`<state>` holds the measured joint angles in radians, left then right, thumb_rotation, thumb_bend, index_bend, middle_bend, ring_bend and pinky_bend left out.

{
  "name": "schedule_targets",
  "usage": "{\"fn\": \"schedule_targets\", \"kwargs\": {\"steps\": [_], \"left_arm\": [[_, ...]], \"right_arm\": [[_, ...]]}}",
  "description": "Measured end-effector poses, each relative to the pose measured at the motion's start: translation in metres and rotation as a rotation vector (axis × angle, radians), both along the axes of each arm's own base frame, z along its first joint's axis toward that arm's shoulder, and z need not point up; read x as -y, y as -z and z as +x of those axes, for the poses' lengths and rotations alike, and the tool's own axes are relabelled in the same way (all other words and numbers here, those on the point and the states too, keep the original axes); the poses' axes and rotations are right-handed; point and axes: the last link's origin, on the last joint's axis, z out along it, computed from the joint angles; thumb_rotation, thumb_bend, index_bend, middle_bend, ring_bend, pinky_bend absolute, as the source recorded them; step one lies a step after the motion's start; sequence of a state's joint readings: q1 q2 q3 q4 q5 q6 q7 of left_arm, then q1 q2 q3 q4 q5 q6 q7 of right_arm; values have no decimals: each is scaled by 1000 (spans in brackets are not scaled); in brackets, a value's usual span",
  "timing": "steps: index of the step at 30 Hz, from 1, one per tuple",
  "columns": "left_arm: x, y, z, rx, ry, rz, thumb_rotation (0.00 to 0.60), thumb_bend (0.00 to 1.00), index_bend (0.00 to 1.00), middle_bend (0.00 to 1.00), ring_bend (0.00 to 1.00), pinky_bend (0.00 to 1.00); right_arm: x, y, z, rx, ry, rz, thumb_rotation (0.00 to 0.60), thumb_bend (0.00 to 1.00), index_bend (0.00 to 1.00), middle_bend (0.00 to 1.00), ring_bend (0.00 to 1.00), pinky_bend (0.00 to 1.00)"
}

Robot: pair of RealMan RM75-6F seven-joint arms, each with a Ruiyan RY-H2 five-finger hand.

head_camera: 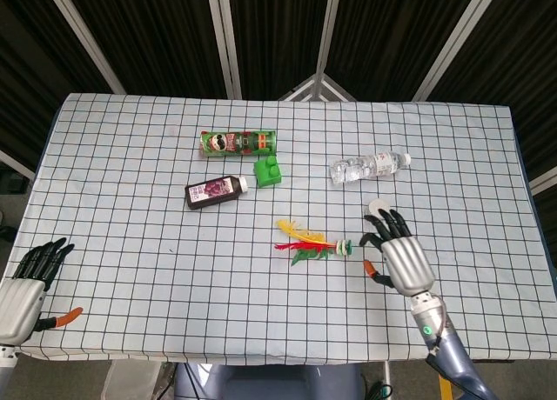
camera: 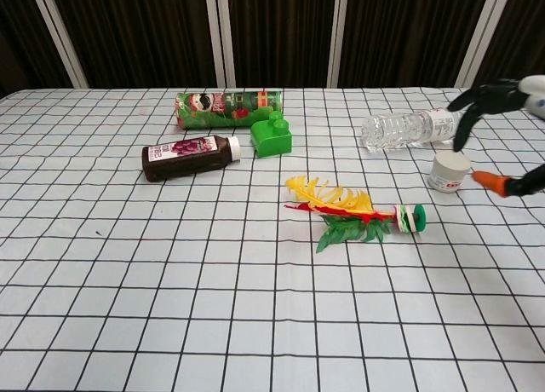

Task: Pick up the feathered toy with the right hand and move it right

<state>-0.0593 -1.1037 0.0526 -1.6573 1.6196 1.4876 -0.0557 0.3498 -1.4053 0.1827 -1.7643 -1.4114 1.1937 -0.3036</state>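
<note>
Black left robot hand (head_camera: pixel 30 278) head-view only

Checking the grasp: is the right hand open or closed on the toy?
Open. The right hand hovers beside the feathered toy with its fingers spread, holding nothing.

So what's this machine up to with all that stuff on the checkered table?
The robot is going after the feathered toy lying mid-table. Its right hand hovers open just right of the toy's green end, not touching it, with a small white jar close by. The left hand rests open at the table's near left corner. Nothing is held yet.
</note>
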Motion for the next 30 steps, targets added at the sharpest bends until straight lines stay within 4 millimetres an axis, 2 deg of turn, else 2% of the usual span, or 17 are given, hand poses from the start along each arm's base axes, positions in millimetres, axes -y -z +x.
{"fn": "schedule_targets", "kwargs": {"steps": [7,13,20,30], "left_arm": [[-2,-1,-1,21,-13,-7,600,0,0,0,0,0],[-2,-2,-1,32,-20,-16,600,0,0,0,0,0],[-3,-2,-1,48,-32,-25,600,0,0,0,0,0],[-4,-3,0,64,-36,-37,600,0,0,0,0,0]], "right_arm": [[11,63,43,36,-6,81,600,418,474,188,0,0],[18,99,59,30,9,108,600,418,473,189,0,0],[26,121,76,54,28,115,600,419,473,191,0,0],[37,143,81,56,57,115,600,419,505,205,0,0]]}}
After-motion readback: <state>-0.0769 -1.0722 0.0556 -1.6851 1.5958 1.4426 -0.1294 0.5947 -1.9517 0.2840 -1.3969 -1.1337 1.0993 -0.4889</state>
